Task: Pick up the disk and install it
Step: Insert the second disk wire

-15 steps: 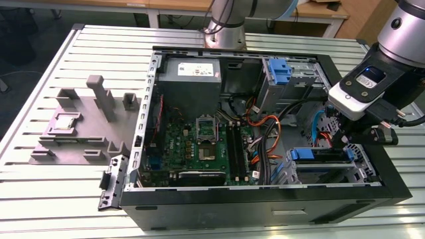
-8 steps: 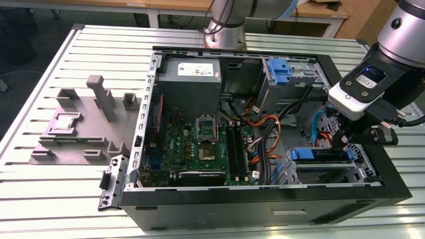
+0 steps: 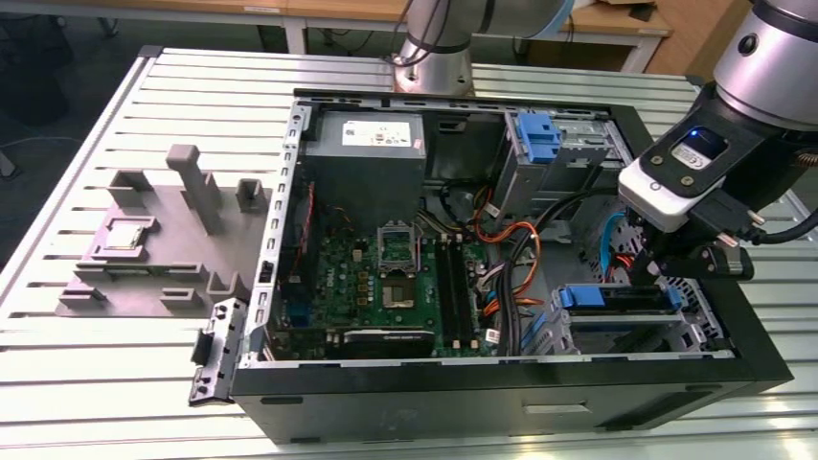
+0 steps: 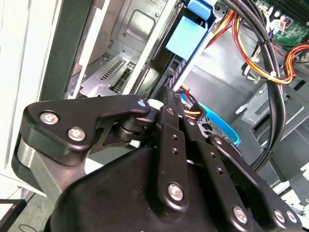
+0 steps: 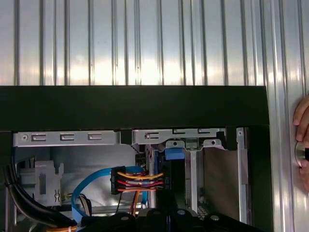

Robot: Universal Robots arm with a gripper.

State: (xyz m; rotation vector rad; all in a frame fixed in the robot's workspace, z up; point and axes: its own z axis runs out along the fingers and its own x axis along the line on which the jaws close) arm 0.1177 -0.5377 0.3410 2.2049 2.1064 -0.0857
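The disk [image 3: 623, 301] sits edge-up in the silver drive cage at the front corner of the open computer case, on the exterior view's right, with its blue bracket on top. In both wrist views it is a dark slab with a blue tab [image 4: 186, 34] [image 5: 174, 153] between the cage's metal walls. My gripper [image 3: 668, 273] hangs over that corner of the case, just beside the disk's end. Its black fingers [image 4: 166, 104] are drawn together, tips close to the disk's far edge. My gripper's [image 5: 166, 210] linkage covers the lower part of the disk.
A bundle of red, yellow and orange cables [image 5: 137, 181] and a blue ribbon cable [image 5: 84, 193] lie close beside the disk. A second cage with a blue latch [image 3: 537, 134], the power-supply box [image 3: 371, 134] and the motherboard [image 3: 383, 278] fill the case. A person's hand [image 5: 301, 140] rests on the slatted table.
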